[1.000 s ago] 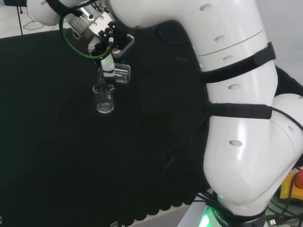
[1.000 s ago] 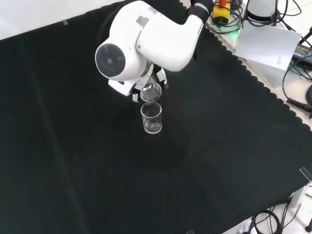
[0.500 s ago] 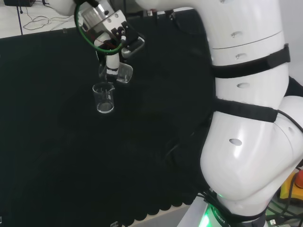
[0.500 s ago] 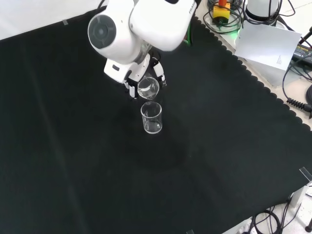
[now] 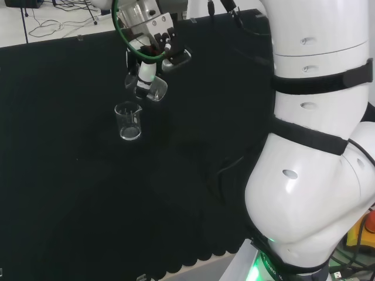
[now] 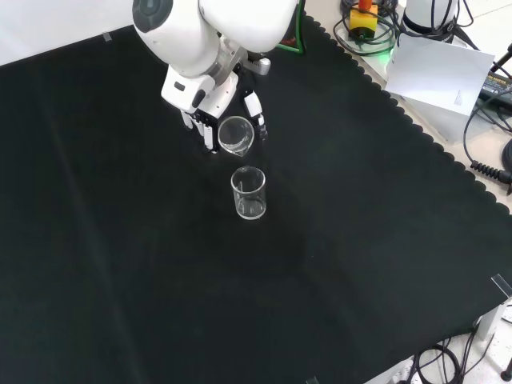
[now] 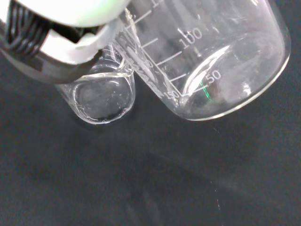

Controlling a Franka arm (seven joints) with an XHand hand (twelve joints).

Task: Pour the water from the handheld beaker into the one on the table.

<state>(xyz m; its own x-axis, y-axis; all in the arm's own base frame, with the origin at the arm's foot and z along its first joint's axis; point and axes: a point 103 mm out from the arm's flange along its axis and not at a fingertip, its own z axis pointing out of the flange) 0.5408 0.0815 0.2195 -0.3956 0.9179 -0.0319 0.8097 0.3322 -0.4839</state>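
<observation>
A clear glass beaker stands upright on the black cloth. Above it and a little apart, the hand is shut on a second clear beaker, which is tilted with its mouth toward the front camera. In the wrist view the held beaker is close and large, with printed scale marks, and the standing beaker lies below it past a blurred white part of the hand. I cannot tell how much water either beaker holds.
The arm's big white links fill the right of the head view. Black cloth spreads widely around the beakers. Beyond the cloth's scalloped edge lie a white box and cables.
The hand with its beaker has risen and drawn back from the standing beaker, and the held beaker has tipped back toward upright. The standing beaker has stayed put.
</observation>
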